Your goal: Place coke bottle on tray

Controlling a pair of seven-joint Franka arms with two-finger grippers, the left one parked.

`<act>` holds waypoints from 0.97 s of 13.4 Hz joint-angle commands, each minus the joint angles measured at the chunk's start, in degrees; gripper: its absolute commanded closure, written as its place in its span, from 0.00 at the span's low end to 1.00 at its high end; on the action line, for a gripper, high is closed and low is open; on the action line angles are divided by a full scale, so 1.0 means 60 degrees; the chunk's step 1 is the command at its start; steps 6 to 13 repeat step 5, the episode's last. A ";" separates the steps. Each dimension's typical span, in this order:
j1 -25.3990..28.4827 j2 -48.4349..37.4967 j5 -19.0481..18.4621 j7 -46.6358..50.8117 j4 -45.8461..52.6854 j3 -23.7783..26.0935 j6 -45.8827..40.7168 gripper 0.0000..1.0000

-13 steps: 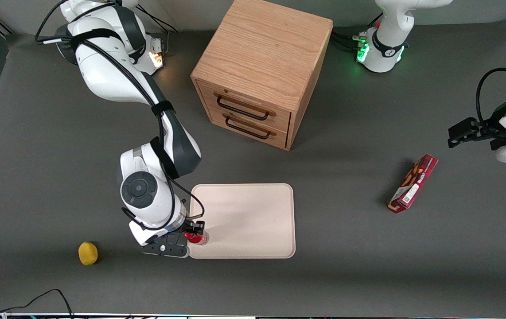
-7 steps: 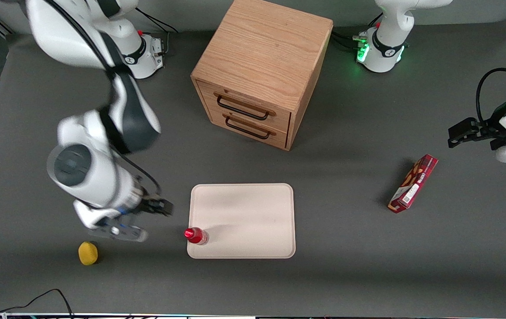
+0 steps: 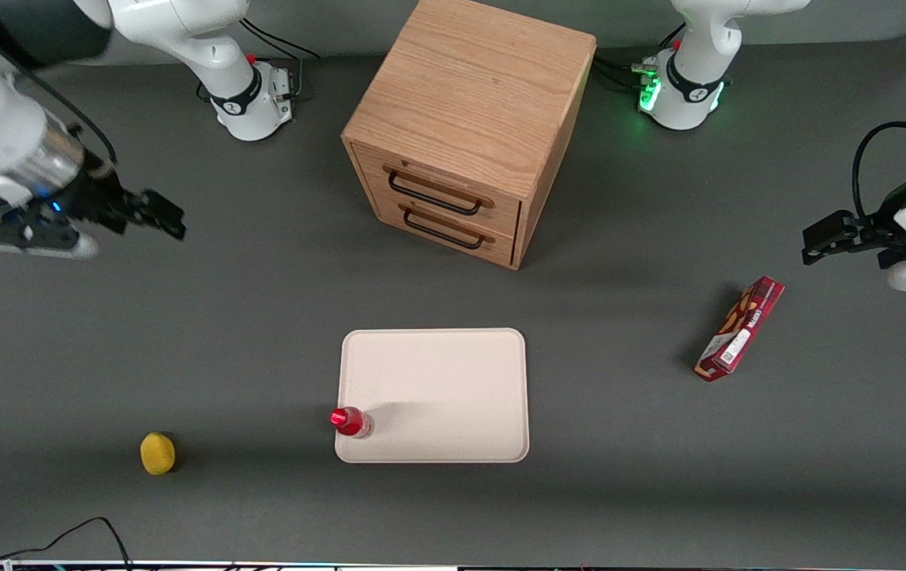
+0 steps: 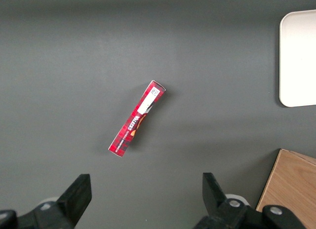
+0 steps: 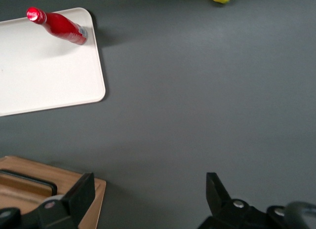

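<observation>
Coke bottle stands upright on the tray, right at its corner — gripper well away, spread wide, holding nothing.

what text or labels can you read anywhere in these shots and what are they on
Red snack box: white brand lettering along its side, too blurred to read for certain; the white sticker at its end is too small.
Coke bottle, standing on the tray at a corner: label print too small to read.
Wooden drawer cabinet, lemon, open tool, high toward the working arm's end: no text.
</observation>
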 commanded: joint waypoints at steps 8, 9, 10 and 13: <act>-0.0911 -0.0083 0.0096 -0.0619 0.0254 0.0677 -0.0463 0.00; -0.0911 -0.0083 0.0096 -0.0619 0.0254 0.0677 -0.0463 0.00; -0.0911 -0.0083 0.0096 -0.0619 0.0254 0.0677 -0.0463 0.00; -0.0911 -0.0083 0.0096 -0.0619 0.0254 0.0677 -0.0463 0.00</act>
